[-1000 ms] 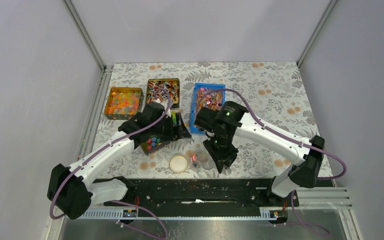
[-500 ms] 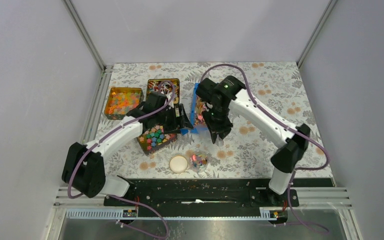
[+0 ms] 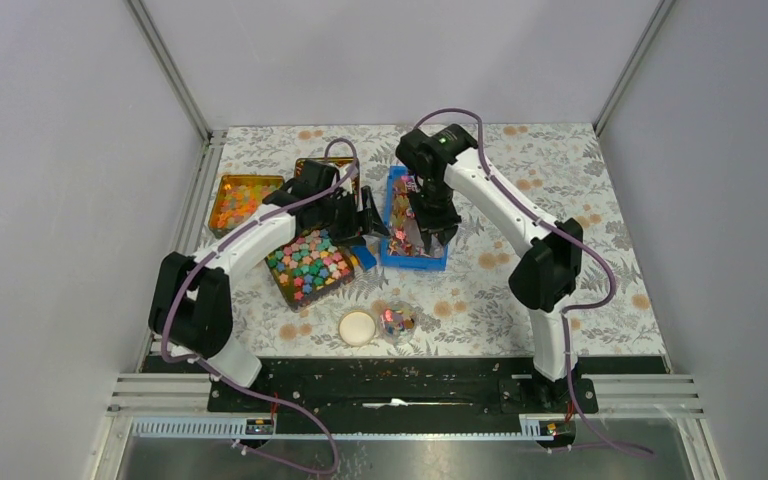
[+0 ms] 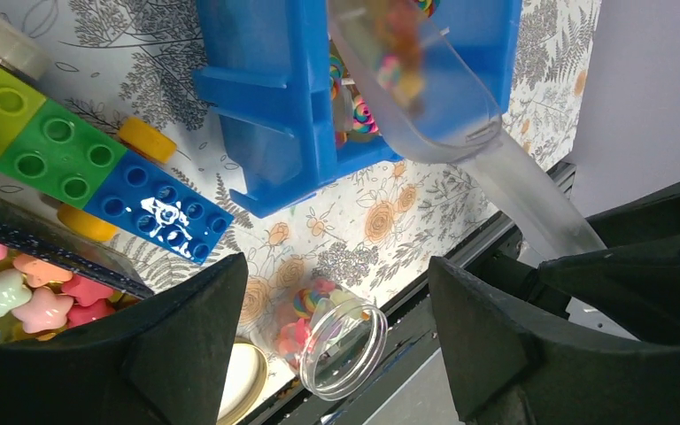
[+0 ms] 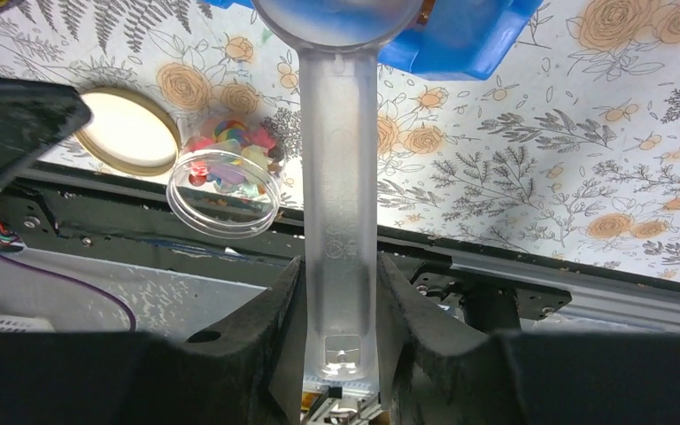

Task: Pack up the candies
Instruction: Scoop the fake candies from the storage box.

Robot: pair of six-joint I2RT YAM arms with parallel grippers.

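Clear plastic scoop [image 5: 340,177] is suiting tiny, likely slippery wrapped candies [image 4: 363,115]; right tool [image 5: 340,301] is clamping its handle, left tool [image 4: 332,292] gaping empty.

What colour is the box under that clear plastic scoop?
The box is bright blue, and it shows best in the left wrist view.

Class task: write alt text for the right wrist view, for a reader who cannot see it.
The right gripper is shut on the handle of a clear scoop, whose bowl reaches a blue tray at the top edge. Left of the handle, on a floral cloth, stands an open jar holding a few candies, with a cream lid beside it.
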